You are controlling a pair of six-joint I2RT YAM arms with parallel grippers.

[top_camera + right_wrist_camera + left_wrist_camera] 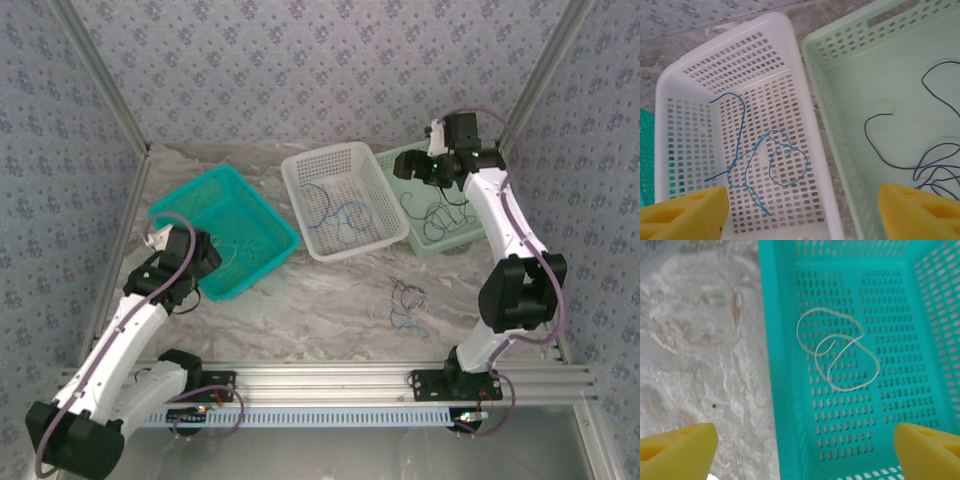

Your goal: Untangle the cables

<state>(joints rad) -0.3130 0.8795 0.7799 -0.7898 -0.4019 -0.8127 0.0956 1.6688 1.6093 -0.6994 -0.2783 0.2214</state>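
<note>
Gaping wide, left claw (pixel 802 452) and right claw (pixel 800 212) hold nothing.

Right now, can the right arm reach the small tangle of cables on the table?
Probably yes: the tangle lies on bare table with nothing over it, and the right gripper is open and empty.

Left basket (pixel 200 215), middle basket (pixel 320 153) and right basket (pixel 398 170) each hold cables (pixel 340 215); a tangle (pixel 405 300) lies before them.
</note>
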